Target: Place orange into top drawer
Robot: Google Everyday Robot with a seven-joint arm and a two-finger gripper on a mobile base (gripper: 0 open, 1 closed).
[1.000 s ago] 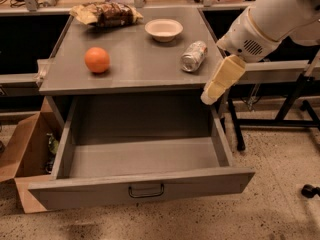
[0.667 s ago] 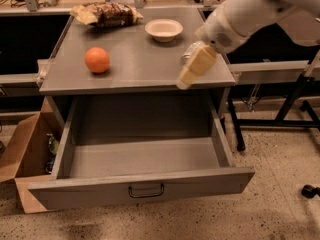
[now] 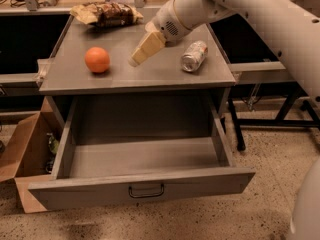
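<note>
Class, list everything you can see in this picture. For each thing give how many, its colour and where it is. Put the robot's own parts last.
orange: one, bright orange, on the left of the cabinet top
can: one, silver, lying on its side on the right of the cabinet top
snack bag: one, brown and tan, at the back left of the cabinet top
cabinet top: one, grey, above the drawer
top drawer: one, grey, pulled open, nothing visible inside
cardboard box: one, brown, on the floor at the left
arm: one, white, reaching in from the upper right
gripper: one, tan, above the cabinet top between the orange and the can
</note>
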